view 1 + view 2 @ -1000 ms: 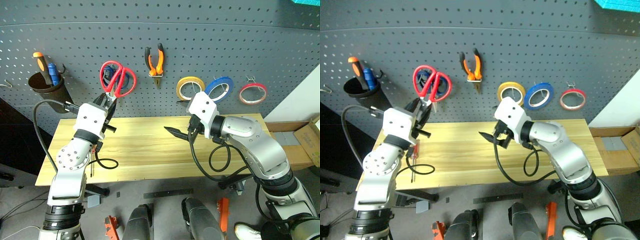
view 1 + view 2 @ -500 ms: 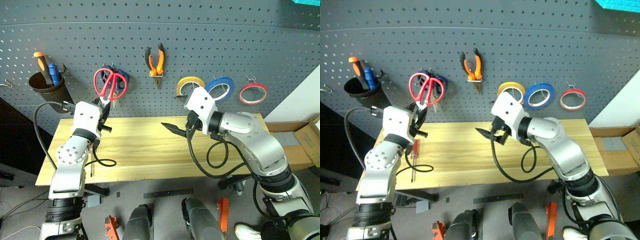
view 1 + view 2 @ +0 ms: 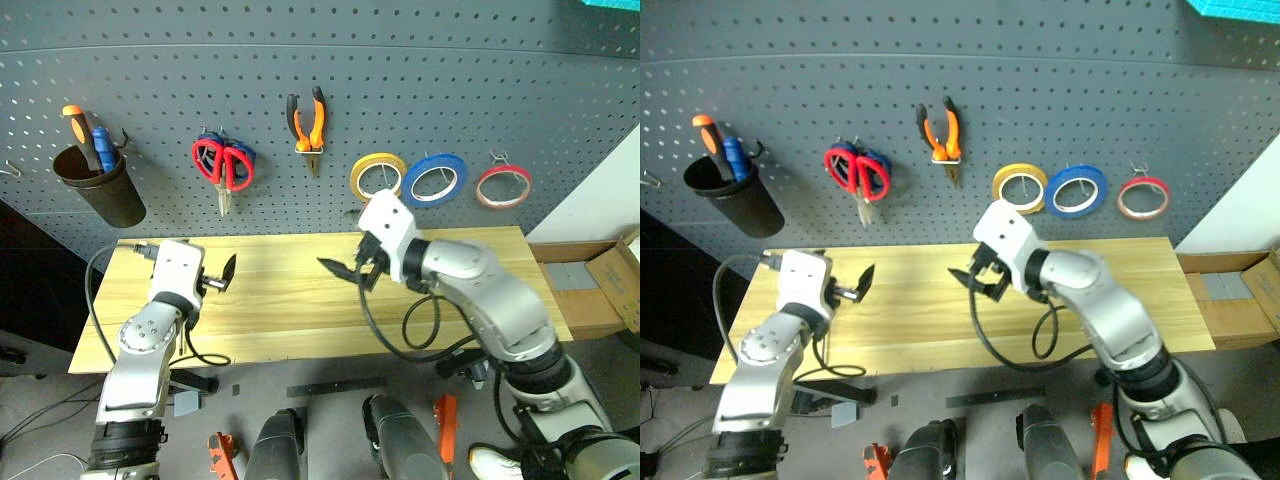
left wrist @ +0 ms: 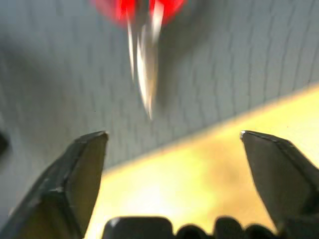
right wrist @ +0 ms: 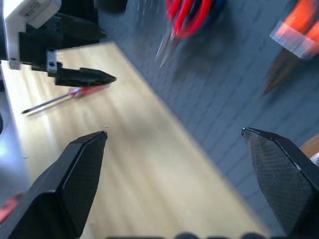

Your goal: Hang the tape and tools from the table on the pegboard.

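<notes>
blurred scissors (image 4: 142, 59), blue-handled scissors (image 3: 245, 158) half hidden
</notes>
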You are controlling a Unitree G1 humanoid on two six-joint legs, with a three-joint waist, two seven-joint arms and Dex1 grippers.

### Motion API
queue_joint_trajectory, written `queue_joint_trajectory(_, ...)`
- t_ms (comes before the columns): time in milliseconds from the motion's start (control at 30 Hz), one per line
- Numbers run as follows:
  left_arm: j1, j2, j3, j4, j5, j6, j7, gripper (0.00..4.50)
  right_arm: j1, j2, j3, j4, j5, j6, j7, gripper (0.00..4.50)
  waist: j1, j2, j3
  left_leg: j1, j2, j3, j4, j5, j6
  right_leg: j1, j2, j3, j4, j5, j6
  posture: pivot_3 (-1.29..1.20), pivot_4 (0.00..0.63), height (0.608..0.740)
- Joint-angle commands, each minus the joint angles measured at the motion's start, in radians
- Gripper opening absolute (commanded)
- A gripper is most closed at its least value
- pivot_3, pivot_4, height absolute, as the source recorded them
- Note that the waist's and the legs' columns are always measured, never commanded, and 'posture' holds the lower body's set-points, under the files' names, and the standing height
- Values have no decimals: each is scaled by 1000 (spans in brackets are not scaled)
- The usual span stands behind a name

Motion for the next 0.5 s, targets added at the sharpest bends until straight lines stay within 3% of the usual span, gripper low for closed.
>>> queue_joint_trajectory(33,2,7,77,13,-45,115,25,4443,6,81,38,-25,-15,93,-85,4500,0,0,1,0,0,0,0,0,0,0,0,0,0,0,0,-114,260,740)
queue_joint_trajectory(300,-143,49,181,217,-119,352,61,4443,-28,276,71,45,-13,254,-193,4500,6,1,9,0,0,-2,1,0,0,0,0,-1,0,0,0,-98,309,740)
queue_joint_trajectory(500,-283,65,184,411,-126,386,77,4443,-74,322,90,100,-19,259,-212,4500,9,1,31,0,0,-3,0,0,0,0,0,-1,-1,0,0,-94,334,740)
